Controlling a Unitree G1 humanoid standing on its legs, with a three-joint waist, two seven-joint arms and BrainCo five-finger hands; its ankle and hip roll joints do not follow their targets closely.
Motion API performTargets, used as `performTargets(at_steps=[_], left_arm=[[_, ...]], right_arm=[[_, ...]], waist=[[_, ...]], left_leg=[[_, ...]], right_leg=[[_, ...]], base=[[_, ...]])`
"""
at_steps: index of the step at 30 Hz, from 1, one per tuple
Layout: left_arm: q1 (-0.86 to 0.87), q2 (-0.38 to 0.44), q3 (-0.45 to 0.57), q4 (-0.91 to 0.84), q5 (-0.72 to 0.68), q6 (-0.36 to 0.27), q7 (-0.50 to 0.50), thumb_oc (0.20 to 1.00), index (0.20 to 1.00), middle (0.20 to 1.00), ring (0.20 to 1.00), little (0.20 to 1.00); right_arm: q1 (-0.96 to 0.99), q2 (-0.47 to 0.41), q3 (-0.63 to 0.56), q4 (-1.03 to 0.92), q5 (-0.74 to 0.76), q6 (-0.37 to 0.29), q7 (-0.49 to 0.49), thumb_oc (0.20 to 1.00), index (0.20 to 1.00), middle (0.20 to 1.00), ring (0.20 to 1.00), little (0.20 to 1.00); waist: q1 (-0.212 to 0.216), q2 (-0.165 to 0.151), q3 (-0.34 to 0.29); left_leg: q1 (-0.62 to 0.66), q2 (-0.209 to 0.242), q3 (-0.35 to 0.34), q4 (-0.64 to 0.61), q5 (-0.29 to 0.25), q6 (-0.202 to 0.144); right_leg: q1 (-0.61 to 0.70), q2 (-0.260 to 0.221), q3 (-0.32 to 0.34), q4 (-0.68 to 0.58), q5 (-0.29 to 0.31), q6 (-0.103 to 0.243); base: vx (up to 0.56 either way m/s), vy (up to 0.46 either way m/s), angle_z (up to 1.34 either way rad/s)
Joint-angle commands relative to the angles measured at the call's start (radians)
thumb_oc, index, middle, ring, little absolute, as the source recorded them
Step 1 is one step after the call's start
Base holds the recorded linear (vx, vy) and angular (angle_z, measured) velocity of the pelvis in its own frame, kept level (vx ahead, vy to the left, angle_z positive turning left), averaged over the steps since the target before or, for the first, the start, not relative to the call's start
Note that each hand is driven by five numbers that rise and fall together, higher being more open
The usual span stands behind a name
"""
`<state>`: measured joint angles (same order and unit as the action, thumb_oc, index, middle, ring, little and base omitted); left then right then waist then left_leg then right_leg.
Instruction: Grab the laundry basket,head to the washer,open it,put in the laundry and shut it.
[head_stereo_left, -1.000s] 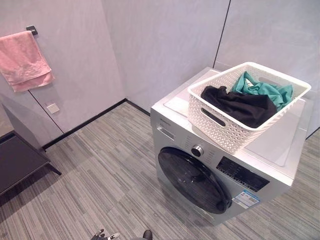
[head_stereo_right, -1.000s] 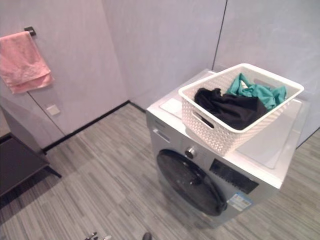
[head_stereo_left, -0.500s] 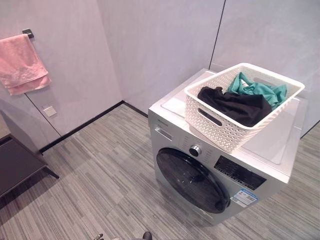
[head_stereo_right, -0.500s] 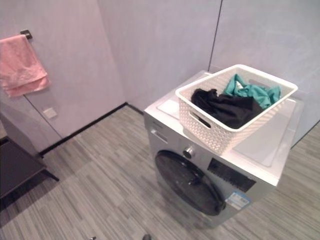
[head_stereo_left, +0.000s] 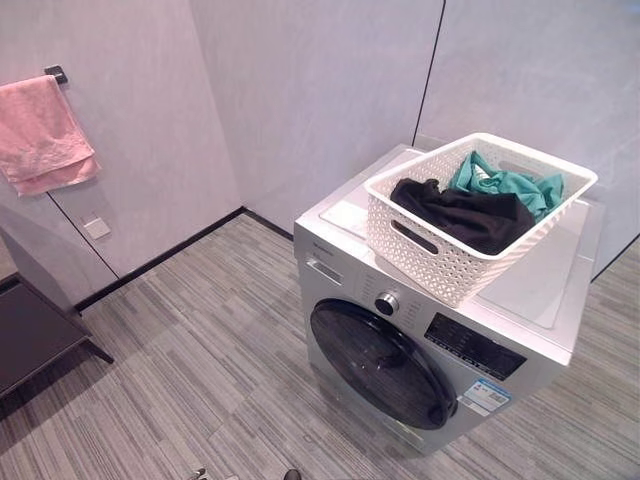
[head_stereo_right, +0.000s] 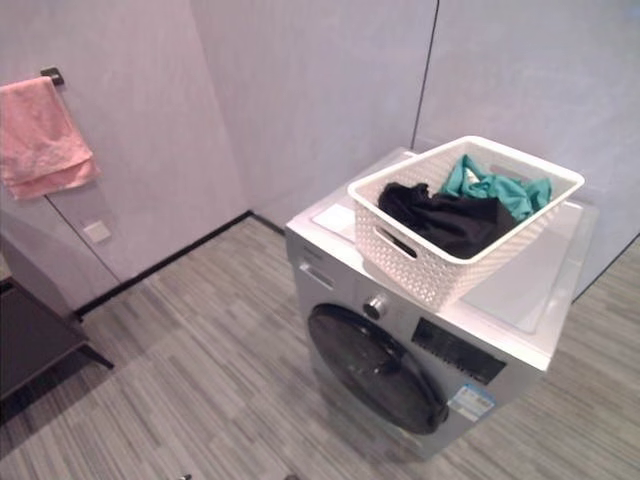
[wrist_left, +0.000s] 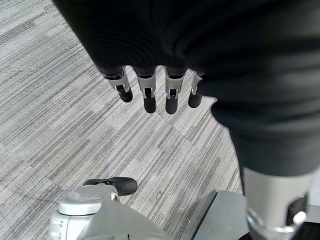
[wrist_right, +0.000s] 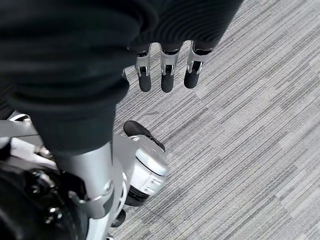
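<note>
White woven-pattern plastic laundry basket (head_stereo_left: 478, 225) sits on top of the silver front-loading washer (head_stereo_left: 420, 350), holding soft black and teal clothes (head_stereo_left: 478, 200). You should find it light and stiff; take it by the slot handles. Your left hand (wrist_left: 155, 90) and right hand (wrist_right: 167, 70) hang relaxed, fingers straight, holding nothing.

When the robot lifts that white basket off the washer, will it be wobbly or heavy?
Probably light: the white basket holds just a black garment and a teal one. Its lattice walls look like stiff plastic, so it should keep its shape. The clothes are floppy and may slide if it tilts on leaving the washer.
</note>
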<state>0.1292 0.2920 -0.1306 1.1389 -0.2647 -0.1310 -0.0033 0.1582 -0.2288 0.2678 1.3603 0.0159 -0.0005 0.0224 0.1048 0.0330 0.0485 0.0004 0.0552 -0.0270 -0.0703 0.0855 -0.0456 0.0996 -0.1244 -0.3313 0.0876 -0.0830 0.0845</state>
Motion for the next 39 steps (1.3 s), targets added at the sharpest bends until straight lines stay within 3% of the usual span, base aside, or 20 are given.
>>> performTargets(at_steps=[1, 2, 3, 4, 5, 8, 9, 11, 12, 13, 14, 16, 18, 22, 25, 26, 32, 37, 39], left_arm=[[-0.085, 0.049, -0.028, -0.070, -0.023, -0.033, 0.009, 1.000, 1.000, 1.000, 1.000, 1.000], [-0.095, 0.052, -0.044, -0.083, -0.015, -0.035, 0.009, 1.000, 1.000, 1.000, 1.000, 1.000], [-0.099, 0.055, -0.071, -0.112, -0.008, -0.038, 0.004, 1.000, 1.000, 1.000, 1.000, 1.000], [-0.099, 0.054, -0.071, -0.112, -0.008, -0.038, 0.004, 1.000, 1.000, 1.000, 1.000, 1.000], [-0.090, 0.060, -0.067, -0.124, -0.019, -0.036, 0.005, 1.000, 1.000, 1.000, 1.000, 1.000], [-0.099, 0.064, -0.055, -0.125, -0.033, -0.033, -0.003, 1.000, 1.000, 1.000, 1.000, 1.000], [-0.101, 0.056, -0.044, -0.115, -0.042, -0.035, 0.000, 1.000, 1.000, 1.000, 1.000, 1.000], [-0.098, 0.039, -0.031, -0.082, -0.038, -0.030, 0.000, 1.000, 1.000, 1.000, 1.000, 1.000], [-0.087, 0.037, -0.030, -0.065, -0.023, -0.028, 0.000, 1.000, 1.000, 1.000, 1.000, 1.000], [-0.072, 0.037, -0.024, -0.029, -0.009, -0.021, -0.001, 1.000, 1.000, 1.000, 1.000, 1.000], [-0.035, 0.032, -0.005, 0.017, 0.014, -0.002, -0.001, 1.000, 1.000, 1.000, 1.000, 1.000], [-0.026, 0.026, -0.001, 0.024, 0.004, -0.005, -0.010, 1.000, 1.000, 1.000, 1.000, 1.000], [-0.027, 0.025, 0.019, 0.040, -0.021, -0.003, -0.011, 1.000, 1.000, 1.000, 1.000, 1.000], [-0.019, 0.026, 0.037, 0.066, 0.002, -0.004, -0.026, 1.000, 1.000, 1.000, 1.000, 1.000], [-0.012, 0.023, 0.036, 0.062, 0.014, -0.002, -0.024, 1.000, 1.000, 1.000, 1.000, 1.000], [-0.028, 0.026, 0.014, 0.045, 0.028, -0.006, -0.027, 1.000, 1.000, 1.000, 1.000, 1.000], [-0.057, 0.029, -0.032, -0.021, 0.038, -0.012, -0.037, 1.000, 1.000, 1.000, 1.000, 1.000], [-0.075, 0.039, -0.042, -0.050, 0.028, -0.012, -0.042, 1.000, 1.000, 1.000, 1.000, 1.000], [-0.084, 0.039, -0.054, -0.055, 0.018, -0.011, -0.050, 1.000, 1.000, 1.000, 1.000, 1.000]], right_arm=[[-0.067, -0.028, -0.021, -0.029, 0.041, -0.019, 0.014, 1.000, 1.000, 1.000, 1.000, 1.000], [-0.060, -0.036, -0.031, -0.037, 0.060, -0.024, 0.012, 1.000, 1.000, 1.000, 1.000, 1.000], [-0.049, -0.044, -0.040, -0.055, 0.094, -0.033, 0.010, 1.000, 1.000, 1.000, 1.000, 1.000], [-0.050, -0.044, -0.040, -0.055, 0.094, -0.033, 0.010, 1.000, 1.000, 1.000, 1.000, 1.000], [-0.056, -0.051, -0.036, -0.058, 0.096, -0.032, 0.004, 1.000, 1.000, 1.000, 1.000, 1.000], [-0.089, -0.082, -0.030, -0.096, 0.103, -0.043, -0.006, 1.000, 1.000, 1.000, 1.000, 1.000], [-0.098, -0.094, -0.027, -0.109, 0.103, -0.047, -0.004, 1.000, 1.000, 1.000, 1.000, 1.000], [-0.111, -0.112, -0.020, -0.134, 0.091, -0.050, -0.004, 1.000, 1.000, 1.000, 1.000, 1.000], [-0.111, -0.122, -0.024, -0.143, 0.083, -0.054, -0.010, 1.000, 1.000, 1.000, 1.000, 1.000], [-0.128, -0.154, -0.050, -0.131, 0.089, -0.044, -0.017, 1.000, 1.000, 1.000, 1.000, 1.000], [-0.151, -0.175, -0.023, -0.124, 0.067, -0.035, -0.011, 1.000, 1.000, 1.000, 1.000, 1.000], [-0.173, -0.158, -0.026, -0.106, 0.083, -0.029, -0.012, 1.000, 1.000, 1.000, 1.000, 1.000], [-0.164, -0.147, -0.050, -0.101, 0.099, -0.040, -0.025, 1.000, 1.000, 1.000, 1.000, 1.000], [-0.143, -0.138, -0.087, -0.078, 0.113, -0.038, -0.026, 1.000, 1.000, 1.000, 1.000, 1.000], [-0.125, -0.130, -0.095, -0.062, 0.110, -0.031, -0.021, 1.000, 1.000, 1.000, 1.000, 1.000], [-0.087, -0.109, -0.124, -0.019, 0.125, -0.022, -0.018, 1.000, 1.000, 1.000, 1.000, 1.000], [-0.032, -0.090, -0.198, 0.051, 0.165, -0.015, -0.023, 1.000, 1.000, 1.000, 1.000, 1.000], [-0.029, -0.096, -0.265, 0.067, 0.240, -0.018, -0.022, 1.000, 1.000, 1.000, 1.000, 1.000], [-0.037, -0.101, -0.295, 0.064, 0.306, -0.033, -0.023, 1.000, 1.000, 1.000, 1.000, 1.000]], waist=[[0.017, 0.014, 0.049], [0.014, 0.014, 0.051], [0.005, 0.008, 0.072], [0.005, 0.012, 0.069], [0.020, 0.015, 0.079], [0.058, 0.035, 0.104], [0.060, 0.040, 0.118], [0.058, 0.037, 0.122], [0.053, 0.038, 0.121], [0.043, 0.038, 0.134], [0.055, 0.039, 0.119], [0.059, 0.046, 0.110], [0.063, 0.044, 0.101], [0.056, 0.030, 0.077], [0.048, 0.027, 0.066], [0.013, 0.021, 0.045], [-0.052, 0.023, 0.027], [-0.077, 0.022, 0.027], [-0.101, 0.015, 0.034]], left_leg=[[-0.134, 0.030, -0.115, 0.105, -0.006, -0.012], [-0.166, 0.009, -0.180, 0.126, 0.004, -0.009], [-0.222, -0.032, -0.274, 0.162, 0.031, -0.005], [-0.226, -0.028, -0.277, 0.161, 0.033, -0.007], [-0.240, -0.023, -0.308, 0.147, 0.063, -0.021], [-0.291, -0.042, -0.389, 0.017, 0.140, -0.056], [-0.303, -0.052, -0.363, -0.001, 0.117, -0.053], [-0.315, -0.056, -0.207, 0.012, 0.067, -0.020], [-0.315, -0.027, -0.073, 0.048, 0.048, -0.010], [-0.323, 0.024, 0.013, 0.173, 0.041, -0.029], [-0.240, 0.066, -0.099, 0.175, -0.005, -0.035], [-0.188, 0.073, -0.126, 0.134, 0.003, -0.033], [-0.214, 0.080, -0.097, 0.117, 0.022, -0.042], [-0.185, 0.072, -0.072, 0.096, 0.005, -0.047], [-0.145, 0.075, -0.056, 0.078, -0.008, -0.039], [-0.101, 0.079, -0.030, 0.045, -0.013, -0.033], [-0.037, 0.087, 0.038, 0.013, -0.024, -0.033], [-0.030, 0.106, 0.056, 0.031, -0.026, -0.044], [-0.056, 0.146, 0.056, 0.091, -0.021, -0.064]], right_leg=[[-0.067, 0.043, 0.302, 0.174, -0.099, 0.047], [-0.053, 0.087, 0.409, 0.186, -0.136, 0.030], [-0.021, 0.155, 0.554, 0.200, -0.179, -0.013], [-0.024, 0.159, 0.553, 0.197, -0.174, -0.013], [-0.012, 0.191, 0.554, 0.186, -0.201, -0.040], [-0.028, 0.211, 0.427, 0.125, -0.218, -0.061], [-0.054, 0.209, 0.397, 0.127, -0.203, -0.064], [-0.065, 0.161, 0.311, 0.094, -0.182, -0.048], [-0.070, 0.123, 0.241, 0.070, -0.158, -0.032], [-0.087, 0.049, 0.144, 0.021, -0.092, -0.020], [-0.081, 0.023, 0.124, 0.007, -0.092, -0.036], [-0.073, 0.034, 0.121, -0.008, -0.091, -0.035], [-0.067, 0.033, 0.079, -0.003, -0.085, -0.040], [-0.041, 0.012, 0.049, -0.033, -0.052, -0.012], [-0.029, 0.008, 0.071, -0.040, -0.047, -0.003], [-0.020, 0.006, 0.102, -0.053, -0.038, 0.006], [-0.025, 0.002, 0.170, -0.069, -0.019, 0.024], [-0.027, 0.017, 0.201, -0.065, -0.025, 0.014], [-0.029, 0.047, 0.233, -0.071, -0.028, -0.004]], base=[[-0.14, -0.133, 1.28], [-0.15, -0.194, 2.28], [-0.16, -0.195, 2.38], [-0.20, -0.244, 2.57], [-0.20, -0.187, 2.09], [-0.35, -0.259, 1.36], [-0.39, -0.076, 1.66], [-0.35, 0.084, 2.10], [-0.41, 0.199, 2.35], [-0.40, 0.301, 2.99], [-0.31, 0.249, 2.57], [-0.04, 0.096, 0.97], [-0.03, 0.137, 0.42], [-0.01, 0.102, 0.74], [0.06, 0.069, -0.47], [0.08, 0.053, -1.09], [0.05, 0.041, -0.76], [0.00, -0.059, -0.49], [-0.02, -0.143, -0.24]])
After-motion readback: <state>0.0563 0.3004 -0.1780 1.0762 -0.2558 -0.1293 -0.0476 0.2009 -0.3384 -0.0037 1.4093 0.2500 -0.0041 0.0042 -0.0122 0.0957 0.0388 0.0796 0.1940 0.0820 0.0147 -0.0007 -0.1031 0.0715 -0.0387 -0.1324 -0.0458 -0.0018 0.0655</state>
